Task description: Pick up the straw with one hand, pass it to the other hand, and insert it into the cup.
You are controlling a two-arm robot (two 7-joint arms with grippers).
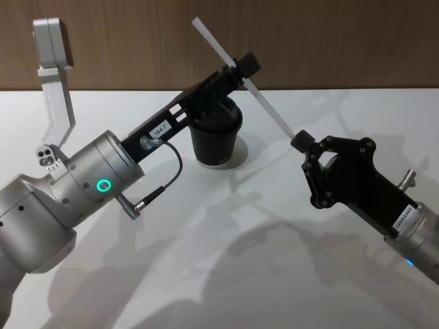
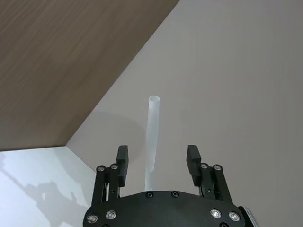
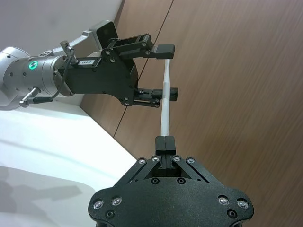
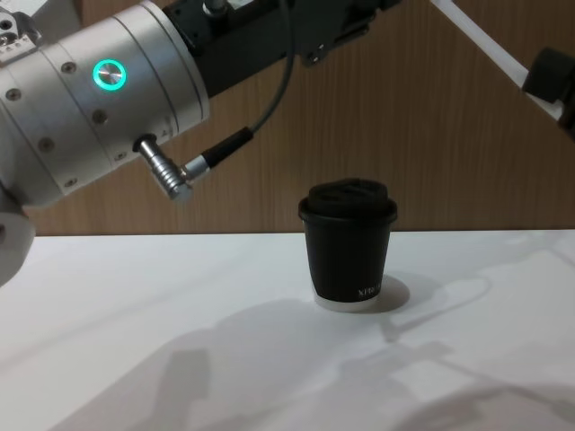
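Gripping the straw (image 1: pixel 267 106) by its lower end, our right hand (image 1: pixel 300 142) is clenched on it, up in the air at the right of the scene, above the counter (image 1: pixel 206 274). We see the straw slant from that hand up and to the left, its free top end showing against the wooden wall (image 1: pixel 329 41).

Our left hand (image 1: pixel 241 70) extends from the left on its silver arm (image 1: pixel 75 164), where a green ring (image 1: pixel 103 185) glows and a black cable (image 1: pixel 177 168) loops below. We have that hand around the upper half of the straw. Its fingers (image 2: pixel 122 161) are spread, one on each side of the tube. In the left wrist view the straw stands between them with a gap on either side, nearer one finger than the other. So the left hand is released, not grasping.

The cup (image 1: pixel 216 140) stands upright on the counter with its domed lid (image 4: pixel 348 199) on, below the left hand and to the left of the right hand. The straw is well above the cup and apart from it.
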